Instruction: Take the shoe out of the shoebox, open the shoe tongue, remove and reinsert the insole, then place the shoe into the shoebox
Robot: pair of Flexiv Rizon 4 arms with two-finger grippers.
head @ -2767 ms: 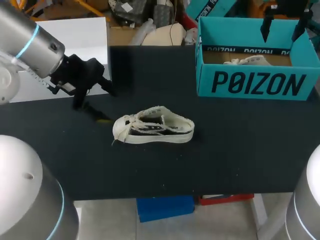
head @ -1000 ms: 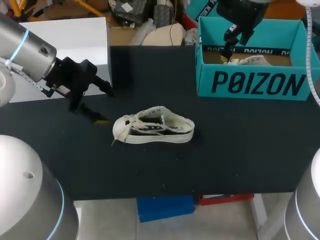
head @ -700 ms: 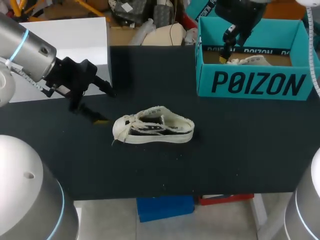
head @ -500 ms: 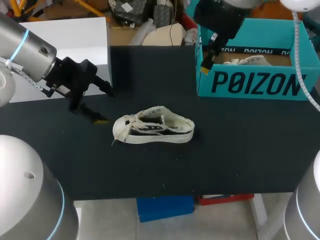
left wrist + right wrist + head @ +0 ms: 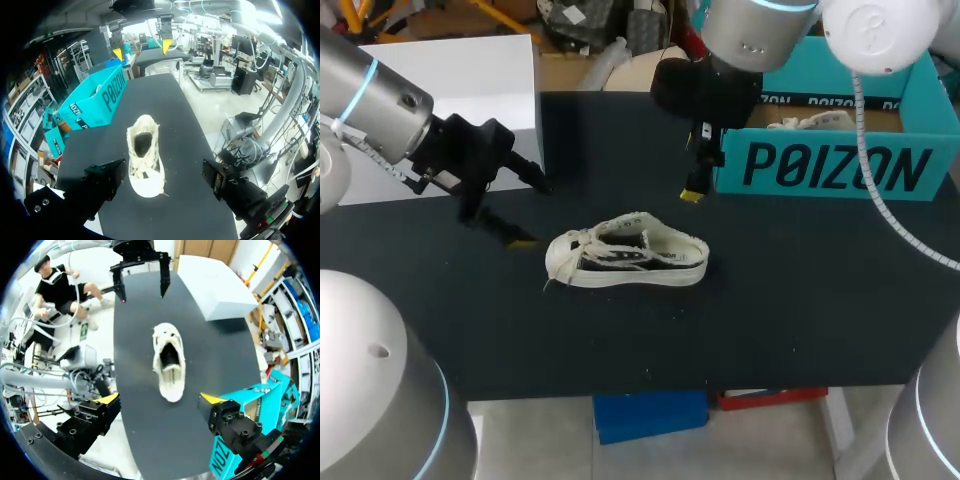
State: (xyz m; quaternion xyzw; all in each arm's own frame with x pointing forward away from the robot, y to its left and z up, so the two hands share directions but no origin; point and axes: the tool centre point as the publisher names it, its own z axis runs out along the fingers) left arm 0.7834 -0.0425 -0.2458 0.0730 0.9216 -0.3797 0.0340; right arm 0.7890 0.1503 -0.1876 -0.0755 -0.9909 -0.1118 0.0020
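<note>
Shoe: the white low-top shoe [image 5: 625, 262] stands on its sole in the middle of the black surface [image 5: 770, 310], out of the box and touched by neither claw. Its toe and laces point toward my left arm and its heel toward my right.
Shoebox: the teal shoebox [image 5: 835, 165] sits open at the far right of the surface, well apart from the shoe. A second white shoe [image 5: 815, 122] seems to lie inside it.
Left claw: my left claw [image 5: 537, 215] is released, fingers spread wide and holding nothing. It is raised near the shoe's toe end, with the shoe ahead of it rather than between the fingers.
Right claw: my right claw [image 5: 700, 175] is also released and empty. It hovers by the shoebox's near corner, between box and shoe, looking down the shoe from its heel end.
Done: taking the shoe out of the box looks finished.
Uncertain: the shoe's mouth gapes dark and wide in both wrist views. I cannot tell whether the tongue is pulled open or whether the insole is seated inside. No loose insole lies on the surface.
Left to do: by my reading, opening the tongue, pulling out and refitting the insole, and returning the shoe to the box.
Progress: early, about one step of four.
</note>
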